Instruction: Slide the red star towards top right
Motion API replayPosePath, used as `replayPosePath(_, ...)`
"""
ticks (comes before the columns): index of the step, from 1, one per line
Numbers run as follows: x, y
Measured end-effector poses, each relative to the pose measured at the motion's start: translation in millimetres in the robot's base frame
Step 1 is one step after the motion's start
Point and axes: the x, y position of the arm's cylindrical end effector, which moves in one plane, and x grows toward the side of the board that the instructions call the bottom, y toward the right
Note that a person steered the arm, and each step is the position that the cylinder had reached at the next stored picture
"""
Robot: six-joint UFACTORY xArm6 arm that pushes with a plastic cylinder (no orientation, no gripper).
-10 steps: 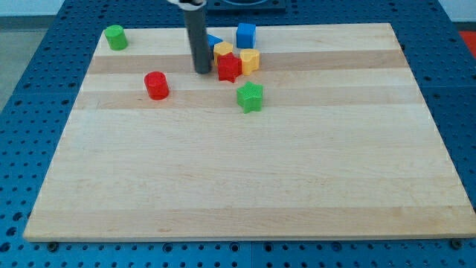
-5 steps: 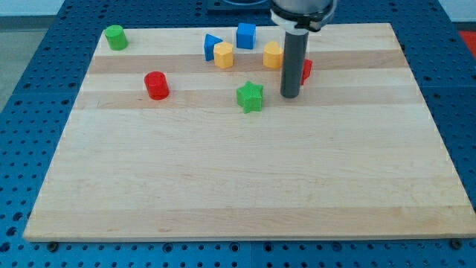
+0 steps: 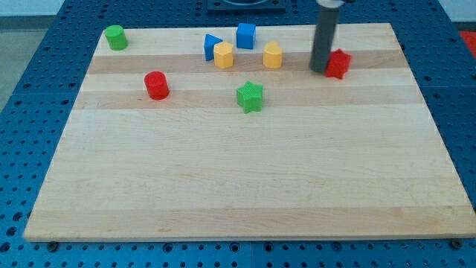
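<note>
The red star (image 3: pixel 339 64) lies on the wooden board (image 3: pixel 245 179) near the view's top right. My tip (image 3: pixel 320 70) rests on the board right against the star's left side, the dark rod rising out of the view's top. The star's left edge is partly hidden by the rod.
A yellow hexagon block (image 3: pixel 273 55) and another yellow block (image 3: pixel 224 55) lie left of my tip. A blue cube (image 3: pixel 246 34) and a blue triangle block (image 3: pixel 212 45) sit near the top edge. A green star (image 3: pixel 250 97), a red cylinder (image 3: pixel 156 85) and a green cylinder (image 3: pixel 114 36) lie further left.
My tip swept from the block cluster at top centre rightward, then up and right. The red star slid with it toward the top right, and one yellow block shifted right.
</note>
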Motion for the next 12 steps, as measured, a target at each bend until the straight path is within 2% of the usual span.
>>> replayPosePath(1, 5, 1)
replayPosePath(2, 44, 2)
replayPosePath(3, 45, 61)
replayPosePath(4, 27, 82)
replayPosePath(5, 20, 70)
replayPosePath(6, 68, 57)
replayPosePath(7, 64, 34)
replayPosePath(8, 37, 31)
replayPosePath(10, -9, 51)
replayPosePath(12, -36, 53)
